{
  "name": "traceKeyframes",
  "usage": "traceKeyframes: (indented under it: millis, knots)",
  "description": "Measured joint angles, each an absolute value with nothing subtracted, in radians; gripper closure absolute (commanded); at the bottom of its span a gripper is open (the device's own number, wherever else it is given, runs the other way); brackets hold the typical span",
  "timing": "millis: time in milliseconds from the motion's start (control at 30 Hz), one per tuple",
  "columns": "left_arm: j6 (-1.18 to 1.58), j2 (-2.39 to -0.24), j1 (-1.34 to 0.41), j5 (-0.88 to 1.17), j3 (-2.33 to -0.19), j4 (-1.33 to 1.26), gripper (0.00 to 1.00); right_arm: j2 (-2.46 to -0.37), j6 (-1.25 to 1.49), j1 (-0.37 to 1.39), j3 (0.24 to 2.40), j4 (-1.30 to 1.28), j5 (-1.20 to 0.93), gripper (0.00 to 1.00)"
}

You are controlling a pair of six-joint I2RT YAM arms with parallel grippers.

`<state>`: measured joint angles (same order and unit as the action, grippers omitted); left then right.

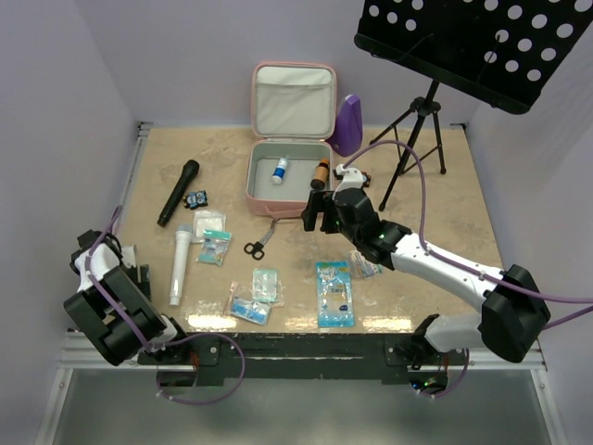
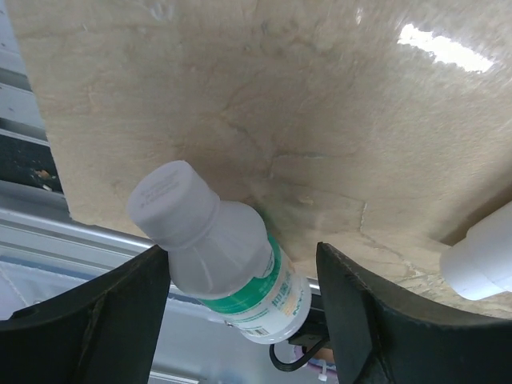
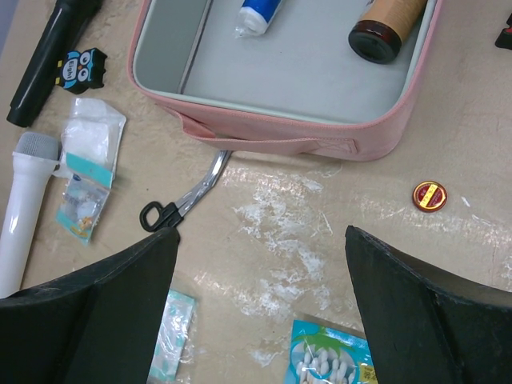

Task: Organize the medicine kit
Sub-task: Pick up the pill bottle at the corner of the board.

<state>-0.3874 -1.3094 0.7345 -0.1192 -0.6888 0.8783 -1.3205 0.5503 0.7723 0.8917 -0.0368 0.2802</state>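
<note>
The beige marbled tabletop (image 1: 435, 213) carries the open pink medicine kit (image 1: 278, 204) at rear centre, scissors (image 1: 261, 241) reaching its front wall, a black microphone (image 1: 178, 192), a white microphone (image 1: 179, 264) and clear sachets (image 1: 211, 222) to the left, a blue swab packet (image 1: 334, 293) nearer the front, and a white bottle (image 2: 220, 252) at one edge.

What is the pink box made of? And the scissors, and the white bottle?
The medicine kit looks like soft matte pink fabric or faux leather; a stitched strap runs along its wall. The scissors seem metal: shiny blades, with black plastic-looking handles. The white bottle looks like smooth plastic, faintly glossy, with a printed label.
</note>
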Motion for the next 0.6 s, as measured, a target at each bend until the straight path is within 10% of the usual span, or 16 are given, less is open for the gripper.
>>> traceKeyframes:
  millis: [600]
  knots:
    - [-0.413, -1.305, 0.735, -0.145, -0.665, 0.861, 1.00, -1.312, 0.547, 0.772, 0.863, -0.038, 0.299, 0.10]
